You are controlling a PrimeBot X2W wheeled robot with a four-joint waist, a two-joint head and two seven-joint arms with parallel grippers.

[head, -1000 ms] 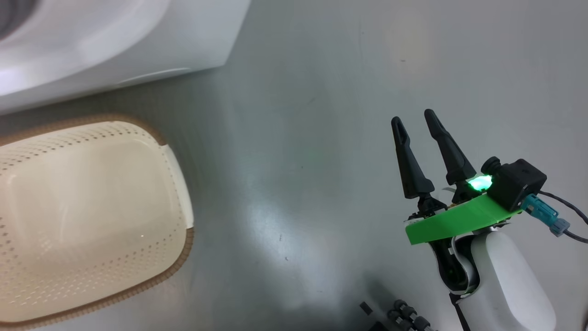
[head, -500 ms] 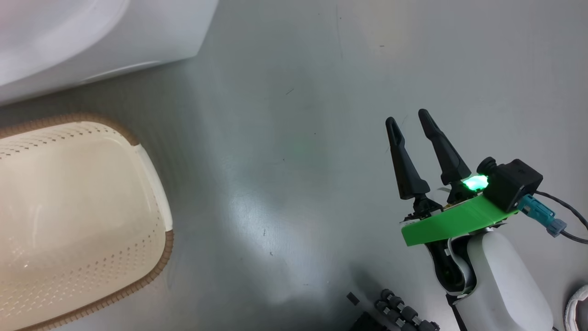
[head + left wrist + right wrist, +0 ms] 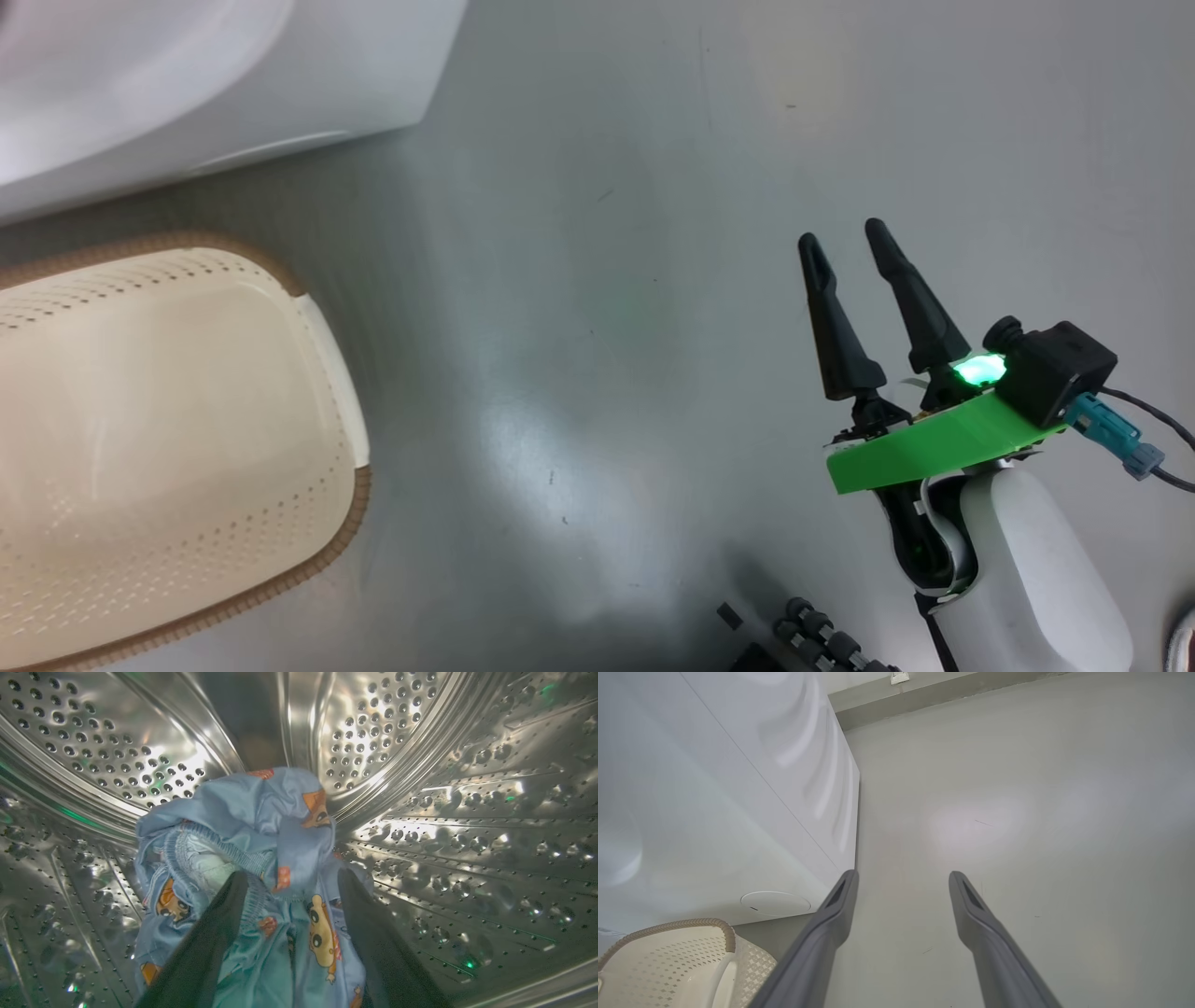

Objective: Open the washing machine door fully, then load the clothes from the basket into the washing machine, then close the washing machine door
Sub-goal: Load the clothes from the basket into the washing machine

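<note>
In the left wrist view, the blue clothes (image 3: 261,807) with orange-brown figures lie bunched inside the washing machine's perforated steel drum (image 3: 467,812). My left gripper (image 3: 293,876) is open, its fingers spread on either side of the fabric. The white washing machine (image 3: 187,84) fills the head view's top left corner, with the cream basket (image 3: 358,504) in front of it holding no clothes. My right gripper (image 3: 842,235) hangs open over the grey floor to the right, holding nothing. In the right wrist view, the right gripper (image 3: 902,876) points past the washing machine (image 3: 714,788) and the basket (image 3: 668,961). The washing machine door is out of view.
Bare grey floor (image 3: 607,280) stretches between the basket and my right arm. Dark roller parts of my base (image 3: 822,644) show at the bottom edge. A wall skirting (image 3: 924,700) runs behind the machine in the right wrist view.
The head camera swung a little, first one way and then partly back, shifting the whole picture. The right gripper keeps the same open pose over the floor.
</note>
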